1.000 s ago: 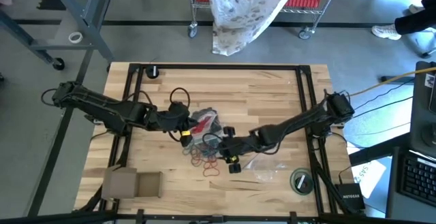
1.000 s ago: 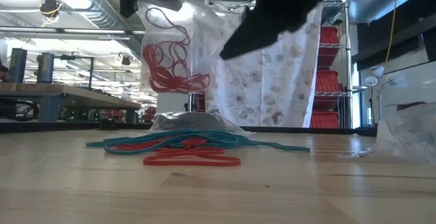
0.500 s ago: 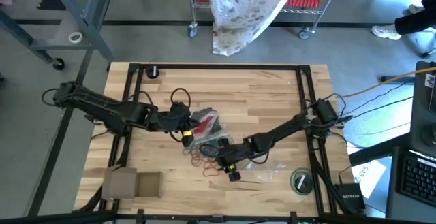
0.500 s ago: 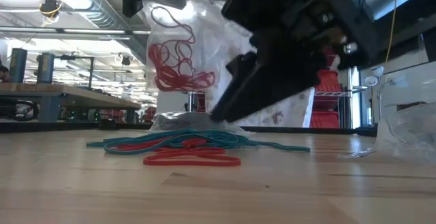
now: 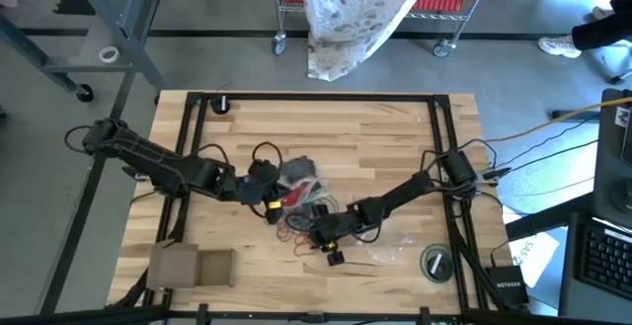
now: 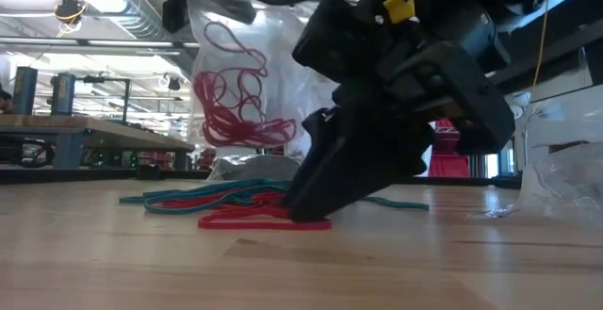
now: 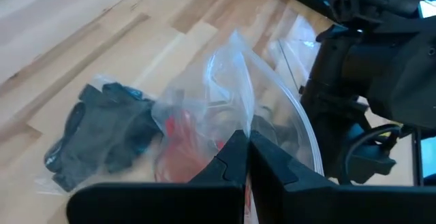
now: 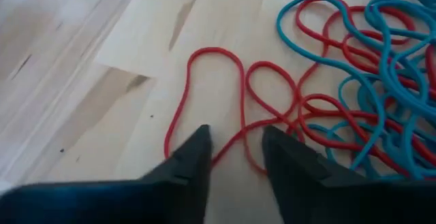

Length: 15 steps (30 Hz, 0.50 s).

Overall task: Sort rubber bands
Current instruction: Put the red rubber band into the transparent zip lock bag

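Loose red and teal rubber bands (image 5: 296, 228) lie in a tangle on the table, seen also in the low view as a flat pile (image 6: 221, 197). My left gripper (image 5: 269, 199) is shut on a clear plastic bag (image 6: 240, 74) with red bands (image 6: 236, 112) inside. My right gripper (image 8: 235, 152) is open and down at the pile's near edge (image 6: 301, 214), its fingers on either side of a red band's strand (image 8: 231, 137). A second clear bag with dark grey bands (image 7: 102, 132) lies on the table behind the pile. My left gripper pinches the clear bag by its top edge (image 7: 240, 125) between the two shut fingers. The bag hangs below the fingers, lifted off the table, with the red bands gathered in its lower part. My right gripper's fingers (image 8: 194, 157) straddle a red strand; whether they touch it, I cannot tell.
A flat cardboard box (image 5: 193, 266) sits at the near left corner. Another clear bag (image 5: 385, 251) and a round green-rimmed thing (image 5: 435, 262) lie near right. A small black thing (image 5: 223, 104) is at the far left. Black frame rails run along the table's sides.
My right gripper has moved toward the table's near edge and come down onto the near edge of the loose pile, among the red bands. My left gripper has shifted slightly toward the near edge, still holding the bag up.
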Tool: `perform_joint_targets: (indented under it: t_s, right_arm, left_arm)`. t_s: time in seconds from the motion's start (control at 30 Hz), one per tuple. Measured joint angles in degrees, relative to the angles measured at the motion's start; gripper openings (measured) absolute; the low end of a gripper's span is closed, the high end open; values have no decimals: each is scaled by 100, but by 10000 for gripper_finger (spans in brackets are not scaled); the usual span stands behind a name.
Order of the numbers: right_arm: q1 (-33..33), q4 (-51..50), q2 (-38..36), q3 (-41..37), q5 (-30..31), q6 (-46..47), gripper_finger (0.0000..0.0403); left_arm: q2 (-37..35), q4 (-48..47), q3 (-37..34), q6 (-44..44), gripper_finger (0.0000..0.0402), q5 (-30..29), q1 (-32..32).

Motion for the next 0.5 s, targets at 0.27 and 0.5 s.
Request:
perform_joint_targets:
  t_s: [0.27, 0.5]
  right_arm:
    - [225, -995, -468, -40, 480, 259, 8]
    - [738, -1680, -1881, -31, 975, 176, 1]
  left_arm:
    - [40, -23, 0, -118, 1, -63, -243]
    - [145, 69, -2, -164, 1, -71, -519]
